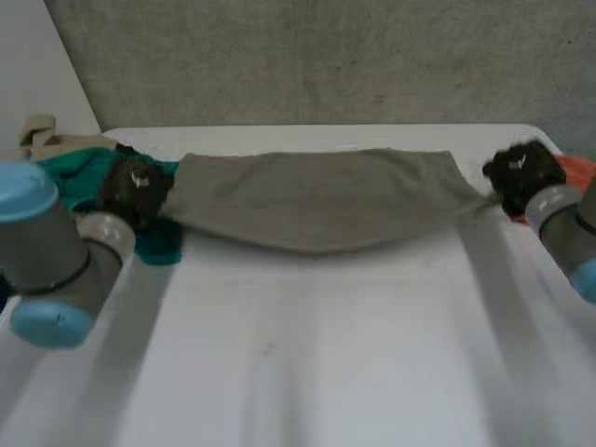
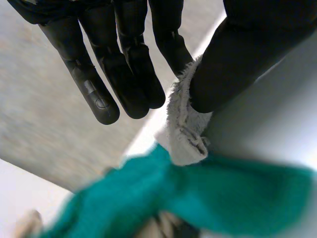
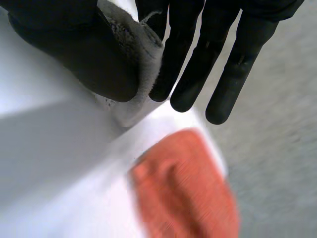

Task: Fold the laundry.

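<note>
The towel [image 1: 317,200], seemingly soft and light, sags between left hand [image 2: 129,64] and right hand [image 3: 198,64], each pinching a corner.

Fuzzy matt terry: grey towel [image 1: 321,200]; smooth hard surf.: table [image 1: 326,372]

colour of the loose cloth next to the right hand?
Orange-red. The cloth shows best in the right wrist view.

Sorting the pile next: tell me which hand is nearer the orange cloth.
Right. The right hand pinches one end of the grey towel, with the orange cloth just beyond its fingertips. The left hand pinches the towel's opposite end, beside the teal cloth.
</note>
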Action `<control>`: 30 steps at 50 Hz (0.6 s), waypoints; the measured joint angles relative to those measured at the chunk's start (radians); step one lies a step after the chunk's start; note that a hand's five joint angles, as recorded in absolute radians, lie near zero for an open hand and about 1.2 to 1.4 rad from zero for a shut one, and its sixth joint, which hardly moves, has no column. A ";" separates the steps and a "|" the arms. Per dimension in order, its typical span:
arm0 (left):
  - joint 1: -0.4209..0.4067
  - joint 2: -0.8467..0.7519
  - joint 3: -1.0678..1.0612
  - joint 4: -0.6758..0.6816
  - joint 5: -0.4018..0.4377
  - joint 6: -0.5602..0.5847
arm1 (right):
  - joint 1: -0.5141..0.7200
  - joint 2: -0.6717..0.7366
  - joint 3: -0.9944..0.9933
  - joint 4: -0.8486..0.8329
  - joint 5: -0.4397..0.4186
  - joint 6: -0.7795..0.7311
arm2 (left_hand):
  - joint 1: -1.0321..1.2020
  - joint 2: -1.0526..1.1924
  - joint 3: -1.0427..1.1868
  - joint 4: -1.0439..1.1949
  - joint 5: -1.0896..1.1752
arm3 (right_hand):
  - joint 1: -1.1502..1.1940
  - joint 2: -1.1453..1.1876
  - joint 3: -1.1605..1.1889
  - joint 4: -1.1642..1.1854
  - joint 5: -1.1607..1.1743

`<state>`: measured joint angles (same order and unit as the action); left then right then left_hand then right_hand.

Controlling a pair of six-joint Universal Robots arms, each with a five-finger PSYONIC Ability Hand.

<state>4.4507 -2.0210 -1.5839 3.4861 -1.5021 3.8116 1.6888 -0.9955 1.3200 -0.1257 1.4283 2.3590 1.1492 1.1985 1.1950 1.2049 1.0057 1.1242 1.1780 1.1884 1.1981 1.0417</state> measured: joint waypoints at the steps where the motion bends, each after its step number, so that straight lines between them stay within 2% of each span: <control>1: 0.001 0.018 -0.046 -0.010 -0.001 0.010 | -0.008 -0.018 0.032 0.033 -0.003 -0.021 | 0.000 0.000 0.000 0.000 0.000 | 0.000 0.000 0.000 0.000 0.000; 3: 0.004 0.043 -0.098 -0.024 -0.001 0.021 | -0.017 -0.039 0.066 0.067 -0.006 -0.045 | 0.000 0.000 0.000 0.000 0.000 | 0.000 0.000 0.000 0.000 0.000; 4: 0.009 0.095 -0.193 -0.057 0.000 0.042 | -0.036 -0.090 0.134 0.140 -0.013 -0.096 | 0.000 0.000 0.000 0.000 0.000 | 0.000 0.000 0.000 0.000 0.000; 9: 0.023 0.269 -0.411 -0.182 0.017 0.105 | -0.098 -0.241 0.283 0.322 -0.025 -0.232 | 0.000 0.000 0.000 0.000 0.000 | 0.000 0.000 0.000 0.000 0.000; 13: 0.032 0.415 -0.534 -0.310 0.047 0.160 | -0.162 -0.348 0.371 0.457 -0.049 -0.358 | 0.000 0.000 0.000 0.000 0.000 | 0.000 0.000 0.000 0.000 0.000; 17: 0.043 0.486 -0.560 -0.397 0.077 0.194 | -0.195 -0.378 0.401 0.505 -0.081 -0.428 | 0.000 0.000 0.000 0.000 0.000 | 0.000 0.000 0.000 0.000 0.000; 22: 0.060 0.452 -0.480 -0.428 0.107 0.216 | -0.190 -0.323 0.368 0.459 -0.100 -0.424 | 0.000 0.000 0.000 0.000 0.000 | 0.000 0.000 0.000 0.000 0.000; 28: 0.062 0.292 -0.289 -0.384 0.108 0.217 | -0.139 -0.199 0.256 0.334 -0.064 -0.313 | 0.000 0.000 0.000 0.000 0.000 | 0.000 0.000 0.000 0.000 0.000; 30: 0.051 0.169 -0.144 -0.347 0.094 0.211 | -0.106 -0.119 0.172 0.253 -0.035 -0.239 | 0.000 0.000 0.000 0.001 0.000 | 0.000 0.000 0.000 0.000 0.000</control>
<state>4.5015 -1.8524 -1.7279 3.1392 -1.4085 4.0230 1.5832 -1.1146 1.4921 0.1269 1.3936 2.1199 1.1492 1.1987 1.1952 1.2054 1.0057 1.1238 1.1780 1.1885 1.1981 1.0419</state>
